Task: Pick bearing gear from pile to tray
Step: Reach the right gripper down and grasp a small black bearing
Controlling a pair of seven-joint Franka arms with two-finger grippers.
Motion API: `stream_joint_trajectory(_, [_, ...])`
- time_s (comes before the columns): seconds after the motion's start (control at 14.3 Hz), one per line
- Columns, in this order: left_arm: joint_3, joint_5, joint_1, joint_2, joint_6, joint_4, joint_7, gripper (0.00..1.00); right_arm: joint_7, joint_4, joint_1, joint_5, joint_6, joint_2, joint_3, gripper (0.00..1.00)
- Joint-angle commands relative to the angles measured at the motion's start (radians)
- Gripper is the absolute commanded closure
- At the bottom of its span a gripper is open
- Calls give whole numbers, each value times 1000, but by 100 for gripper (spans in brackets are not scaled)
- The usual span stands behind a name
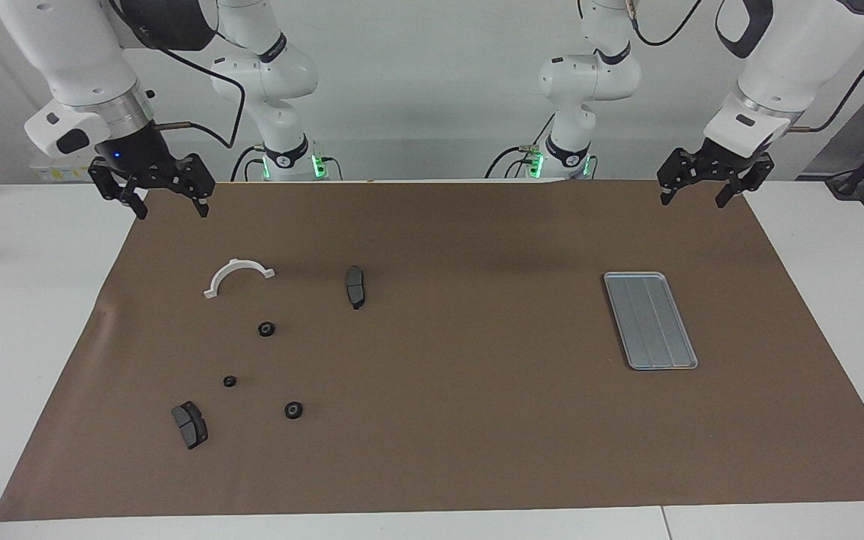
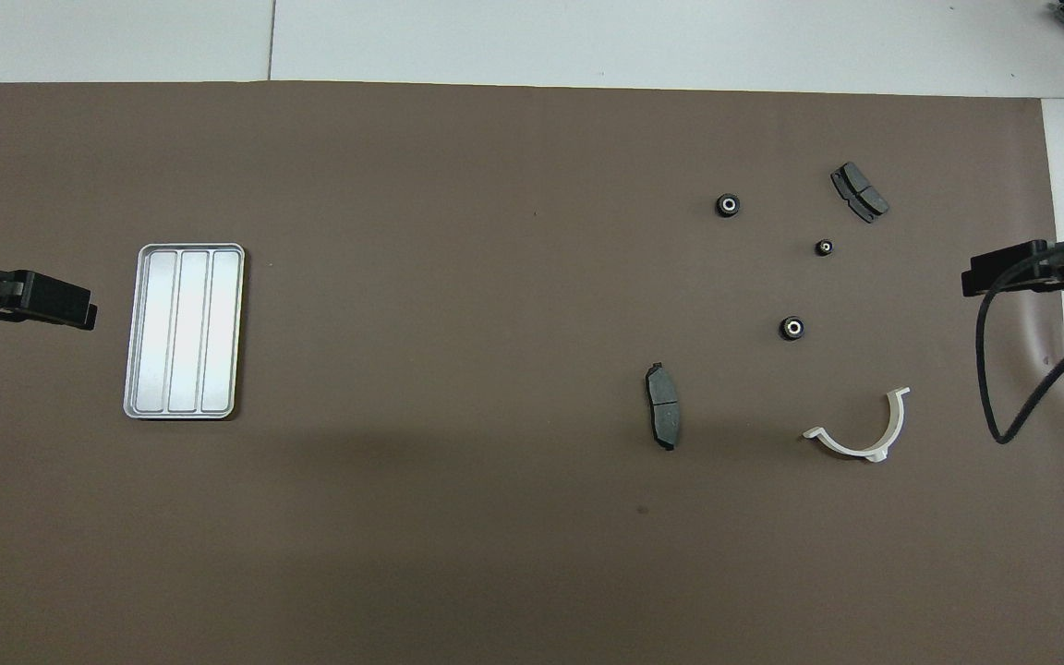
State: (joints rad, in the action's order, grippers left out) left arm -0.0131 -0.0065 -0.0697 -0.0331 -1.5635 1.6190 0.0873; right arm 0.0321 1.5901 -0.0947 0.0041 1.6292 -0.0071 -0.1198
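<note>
Nothing has been moved to the tray yet, so the whole job is left, as I judge it. Going across the facing view: the right end effector (image 1: 171, 204) hangs with its fingers spread and empty over the brown mat's (image 1: 447, 420) corner at the right arm's end of the table (image 1: 19, 315), waiting. Below it lies the pile, loosely scattered: one white half-ring bracket (image 1: 237, 276) nearest the robots, then three black round gears, the first gear (image 1: 267, 328) just past the bracket, the smallest gear (image 1: 229, 381) farther out, the third gear (image 1: 293, 410) farthest from the robots. Two dark grey brake pads complete it: one pad (image 1: 190, 424) at the outer edge near the smallest gear, the other pad (image 1: 355, 286) beside the bracket toward the table's middle. Well apart, toward the left arm's end, sits the single tray (image 1: 650, 321), with nothing in it. Over the mat's corner there the left end effector (image 1: 694, 196) hangs, spread and empty, also waiting.
</note>
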Motion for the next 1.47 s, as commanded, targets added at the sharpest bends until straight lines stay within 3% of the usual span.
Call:
stream_joint_trajectory(0.0, [1,-13,5,-4,11,2,-8,0,18,30,3,11,11,-25,-1,0])
stream_joint_trajectory(0.77, [2,-13,5,-4,11,2,-8,0,17,60,-7,20,58,1,-1,0])
stream_joint_trajectory(1.05, [1,-13,7,-4,11,2,-8,0,26,44,-5,20,181,163,2,0])
stream_joint_trajectory(1.4, [1,-13,5,-4,11,2,-8,0,167,-2,33,102,360,387,2,0])
